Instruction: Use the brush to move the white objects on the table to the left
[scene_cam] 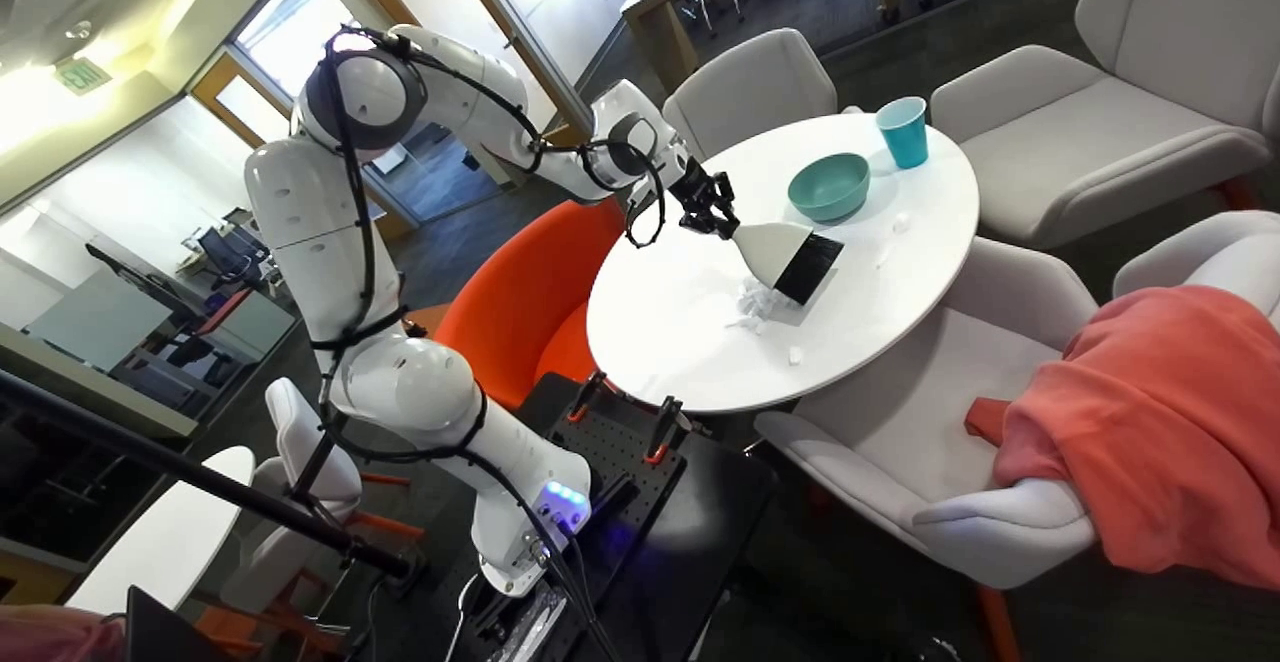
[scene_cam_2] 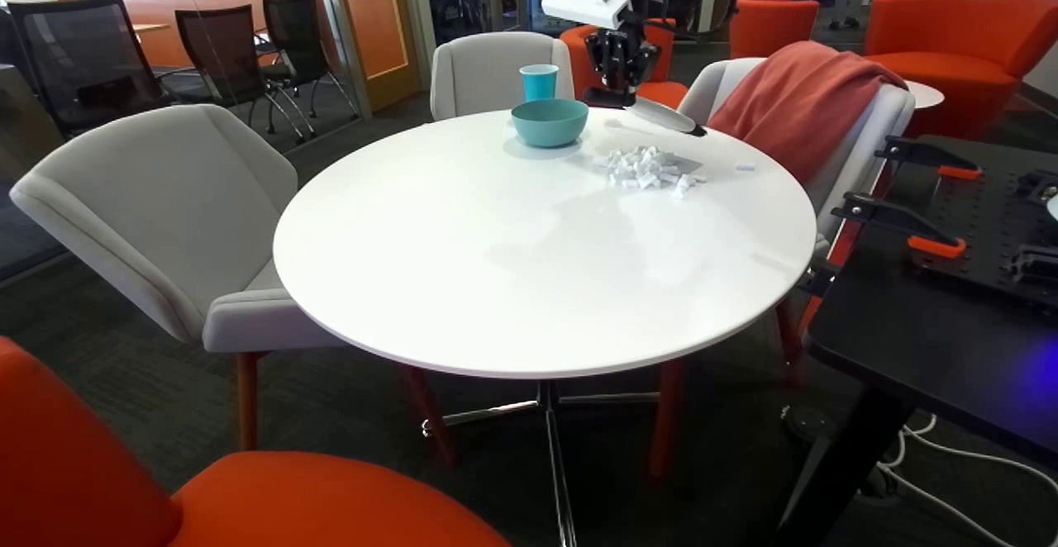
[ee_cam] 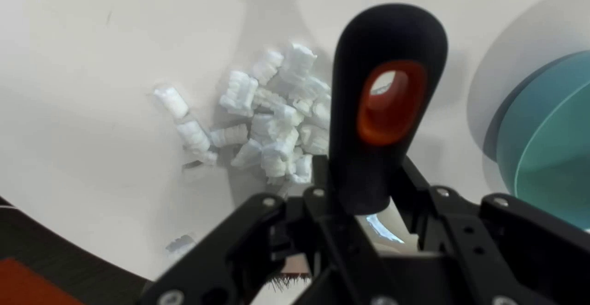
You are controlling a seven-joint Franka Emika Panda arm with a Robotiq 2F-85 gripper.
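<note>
Far from the brush (scene_cam: 786, 256), an EXIT sign (scene_cam: 83, 74)

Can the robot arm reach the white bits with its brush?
Probably yes: the gripper holds the brush close to the white bits, and the bowl stands apart, so nothing seems in the way.

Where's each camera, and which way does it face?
An exterior view: high beside the arm (nearly all shows), tilted, facing down at the table.
An exterior view: beside the table, looking across it; gripper and arm end show.
Wrist view: arm-mounted, facing down at the white objects; gripper and brush show.
Both exterior views share bowl and cup.
</note>
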